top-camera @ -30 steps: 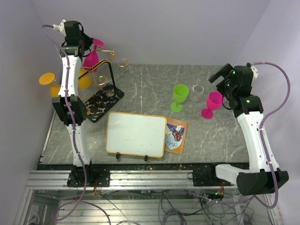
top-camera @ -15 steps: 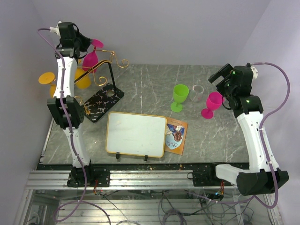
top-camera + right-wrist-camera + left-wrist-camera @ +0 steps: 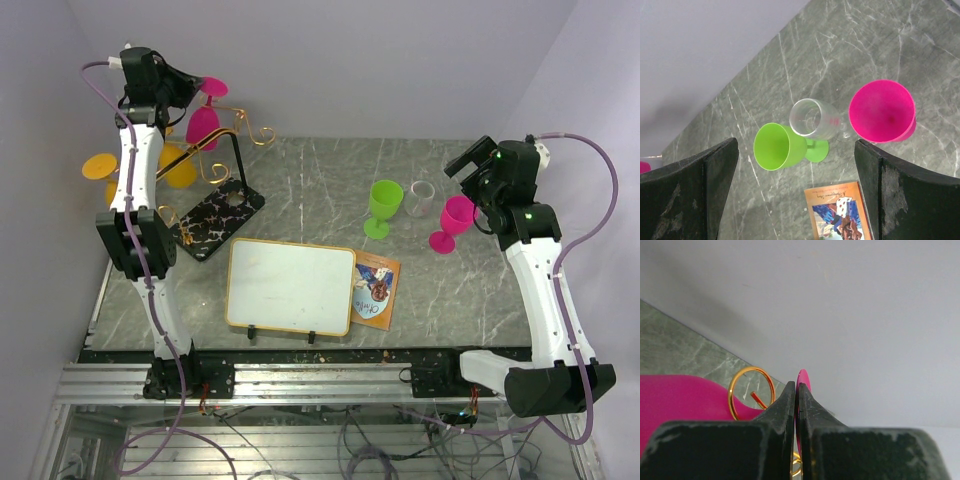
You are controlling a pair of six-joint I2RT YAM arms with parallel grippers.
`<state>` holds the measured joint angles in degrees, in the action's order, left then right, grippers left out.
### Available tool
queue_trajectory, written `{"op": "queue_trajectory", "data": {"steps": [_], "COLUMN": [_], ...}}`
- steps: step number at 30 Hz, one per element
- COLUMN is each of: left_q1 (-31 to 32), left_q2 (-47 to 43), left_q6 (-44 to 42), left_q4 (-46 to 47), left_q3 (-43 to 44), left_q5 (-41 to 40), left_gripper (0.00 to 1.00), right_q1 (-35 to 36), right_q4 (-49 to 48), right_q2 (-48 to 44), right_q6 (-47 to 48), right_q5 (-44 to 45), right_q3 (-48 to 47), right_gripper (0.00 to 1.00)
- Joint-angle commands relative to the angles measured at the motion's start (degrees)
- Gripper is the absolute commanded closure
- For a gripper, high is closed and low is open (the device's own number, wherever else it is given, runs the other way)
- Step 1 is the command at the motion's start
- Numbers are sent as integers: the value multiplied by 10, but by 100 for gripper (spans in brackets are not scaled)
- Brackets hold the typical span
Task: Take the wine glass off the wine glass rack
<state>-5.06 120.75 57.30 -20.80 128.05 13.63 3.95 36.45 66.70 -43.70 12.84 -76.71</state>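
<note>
Black-and-gold rack far left, yellow glass hanging on it. Left gripper clamped on pink glass foot, bowl beside gold arms, seemingly not clear. Right gripper spread, idle right. Left to do: pull free, set down.

Ahead of the right fingers, in the gap between them, three vessels stand in a close row on the grey veined surface: a lime-green goblet, a clear glass in the middle and a magenta goblet. A picture card lies farther from those fingers, its edge against a wood-framed white board.
</note>
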Motion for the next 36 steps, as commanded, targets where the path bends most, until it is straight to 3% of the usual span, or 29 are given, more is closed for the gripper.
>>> {"op": "queue_trajectory", "data": {"steps": [1,20,26,31,36], "left_q1": [-4,18,30,53,99], "left_q2": [-20,1,-5,-35,-96], "left_q6": [22,144,224,301,382], "left_q4": [44,150,257,388,563], "left_q3": [0,16,5,-20,-118], "left_q5": [38,148,203,254,292], "left_gripper": [93,93,93,93,93], "right_q1": [3,3,3,3,3], "right_q4": [-8,-8,-20,-68,-173], "right_q2": [-5,-8,-13,-13,-20], "right_q6": [1,2,13,59,81], "right_q5": [3,-4,-18,-118,-310], "right_q3": [2,-3,-3,2,24], "right_gripper": [0,0,0,0,0]}}
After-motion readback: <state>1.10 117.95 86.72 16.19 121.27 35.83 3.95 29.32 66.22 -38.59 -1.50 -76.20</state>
